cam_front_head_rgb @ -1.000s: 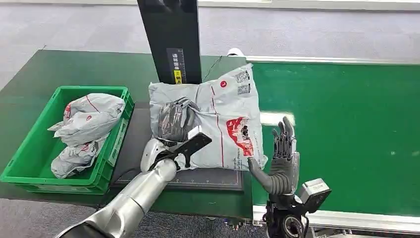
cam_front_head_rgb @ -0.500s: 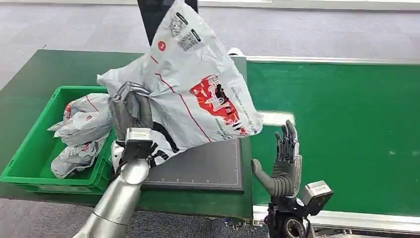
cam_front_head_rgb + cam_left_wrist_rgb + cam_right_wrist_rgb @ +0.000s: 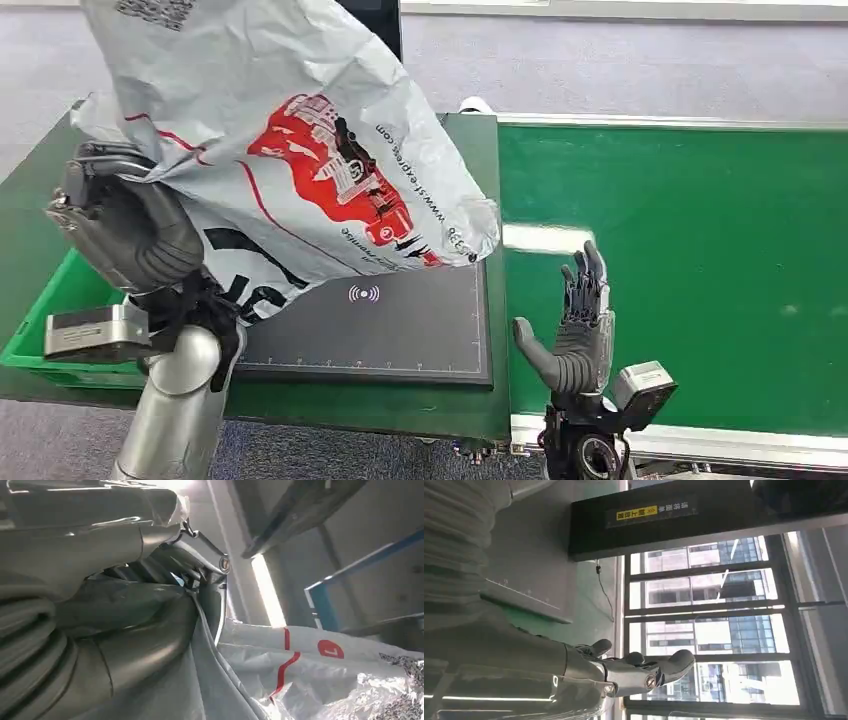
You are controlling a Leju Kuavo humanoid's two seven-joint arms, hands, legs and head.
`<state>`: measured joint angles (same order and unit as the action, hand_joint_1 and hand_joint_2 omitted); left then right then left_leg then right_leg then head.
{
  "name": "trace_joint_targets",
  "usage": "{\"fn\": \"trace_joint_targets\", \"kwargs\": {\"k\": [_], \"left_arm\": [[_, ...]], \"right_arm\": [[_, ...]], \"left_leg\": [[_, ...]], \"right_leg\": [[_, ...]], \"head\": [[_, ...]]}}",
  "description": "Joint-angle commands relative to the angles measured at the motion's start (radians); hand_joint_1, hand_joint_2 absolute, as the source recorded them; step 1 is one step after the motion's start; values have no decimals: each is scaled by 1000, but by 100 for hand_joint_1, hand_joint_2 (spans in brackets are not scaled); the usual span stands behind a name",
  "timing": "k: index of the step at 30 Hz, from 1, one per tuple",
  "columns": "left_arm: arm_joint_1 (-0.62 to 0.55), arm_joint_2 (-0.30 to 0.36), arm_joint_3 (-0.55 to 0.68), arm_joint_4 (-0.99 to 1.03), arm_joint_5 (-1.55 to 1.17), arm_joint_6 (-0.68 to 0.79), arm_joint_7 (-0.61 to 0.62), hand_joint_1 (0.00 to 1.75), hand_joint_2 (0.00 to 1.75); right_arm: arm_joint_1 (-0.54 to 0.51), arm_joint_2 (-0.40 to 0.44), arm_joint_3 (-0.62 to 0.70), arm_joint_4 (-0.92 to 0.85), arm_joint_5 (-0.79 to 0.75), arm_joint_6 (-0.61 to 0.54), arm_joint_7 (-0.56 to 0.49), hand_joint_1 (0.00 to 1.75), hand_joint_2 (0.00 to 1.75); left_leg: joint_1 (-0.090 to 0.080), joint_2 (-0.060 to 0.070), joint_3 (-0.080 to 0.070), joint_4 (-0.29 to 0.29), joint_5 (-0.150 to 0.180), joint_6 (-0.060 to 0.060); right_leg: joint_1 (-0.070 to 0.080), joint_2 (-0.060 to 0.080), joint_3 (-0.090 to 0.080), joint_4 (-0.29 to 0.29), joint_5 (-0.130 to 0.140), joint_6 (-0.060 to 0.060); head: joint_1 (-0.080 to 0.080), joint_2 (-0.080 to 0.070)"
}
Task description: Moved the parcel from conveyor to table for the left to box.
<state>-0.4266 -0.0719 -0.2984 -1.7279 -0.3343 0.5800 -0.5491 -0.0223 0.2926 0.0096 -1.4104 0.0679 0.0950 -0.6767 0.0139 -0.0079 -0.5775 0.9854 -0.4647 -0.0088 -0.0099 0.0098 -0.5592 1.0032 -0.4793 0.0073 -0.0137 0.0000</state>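
Observation:
A large grey plastic parcel (image 3: 290, 150) with a red printed logo hangs high in the air, gripped at its lower left edge by my left hand (image 3: 125, 225). It hides most of the green crate (image 3: 40, 320) at the left. In the left wrist view the same parcel (image 3: 320, 680) shows its red stripe and label beside my left hand (image 3: 100, 605). My right hand (image 3: 575, 325) stands upright and open at the near edge of the green conveyor (image 3: 690, 250), holding nothing; the right wrist view shows its spread fingers (image 3: 644, 670).
A black scale pad (image 3: 390, 325) with a white wireless mark lies on the dark green table (image 3: 470, 160). A black post (image 3: 385, 25) rises behind it. The conveyor's metal rail (image 3: 740, 445) runs along the near side.
My left hand has lifted the parcel off the black pad and swung it up and to the left, over the crate. The right hand has stayed where it was.

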Motion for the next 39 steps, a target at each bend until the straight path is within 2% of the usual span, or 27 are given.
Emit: {"fn": "trace_joint_targets", "kwargs": {"k": [1,6,8,12,14,18,21,24,27,28,37,39], "left_arm": [[-265,181,25,4,39,-71,102,175,175],[-406,315,109,32,122,-100,189,175,175],[-432,349,143,49,142,-122,202,175,175],[-560,411,201,178,124,-154,278,175,175],[-569,416,207,197,128,-166,282,175,175],[-594,503,226,330,76,-191,332,175,175],[-541,541,251,375,64,-201,314,175,175],[-358,555,317,368,48,-211,253,175,175],[-124,512,382,301,2,-198,183,175,175],[-49,477,404,270,-35,-192,163,175,175],[312,370,448,52,-309,-181,195,175,175],[341,367,453,33,-325,-186,203,175,175]], "right_arm": [[-55,-35,-39,117,-14,6,-19,0,175],[-35,-38,-40,106,-23,-3,-21,0,175],[-20,-36,-40,89,-23,-4,-21,0,175],[17,-30,-45,48,-26,1,-17,0,175],[17,-29,-47,49,-25,1,-17,0,175],[17,-25,-57,48,-23,1,-15,0,175],[11,-21,-61,50,-20,-2,-9,0,175],[25,-15,-67,33,-17,-9,-5,0,175],[54,-10,-74,0,-17,-11,-2,0,175],[65,-6,-78,-14,-18,-11,-1,0,175],[99,2,-106,-40,-17,-5,4,0,175],[100,3,-109,-40,-17,-4,4,0,175]], "left_leg": [[1,-1,-2,1,1,0],[1,1,-2,2,1,0],[1,2,-1,2,0,0],[1,1,-1,2,0,-1],[2,1,-2,2,0,0],[2,3,-1,1,1,0],[1,5,1,-1,1,0],[0,7,4,-4,1,0],[-3,6,9,-8,2,0],[-3,6,8,-7,1,0],[-1,5,4,-4,-1,-1],[-1,7,6,-5,-2,-1]], "right_leg": [[1,-1,-1,1,0,-1],[1,0,-2,2,0,-1],[1,1,-2,2,0,-1],[2,-1,-2,2,-1,-1],[2,-1,-2,3,-1,-1],[2,1,-2,1,0,-1],[1,3,-1,1,0,-1],[0,5,1,-1,1,-1],[-2,5,5,-4,0,-1],[-3,5,4,-3,0,0],[-1,4,1,-2,-1,-1],[-1,5,3,-4,-1,-1]], "head": [[0,0],[0,0],[0,0],[0,0],[0,0],[0,0],[1,0],[0,0],[1,0],[0,0],[1,0],[2,0]]}}
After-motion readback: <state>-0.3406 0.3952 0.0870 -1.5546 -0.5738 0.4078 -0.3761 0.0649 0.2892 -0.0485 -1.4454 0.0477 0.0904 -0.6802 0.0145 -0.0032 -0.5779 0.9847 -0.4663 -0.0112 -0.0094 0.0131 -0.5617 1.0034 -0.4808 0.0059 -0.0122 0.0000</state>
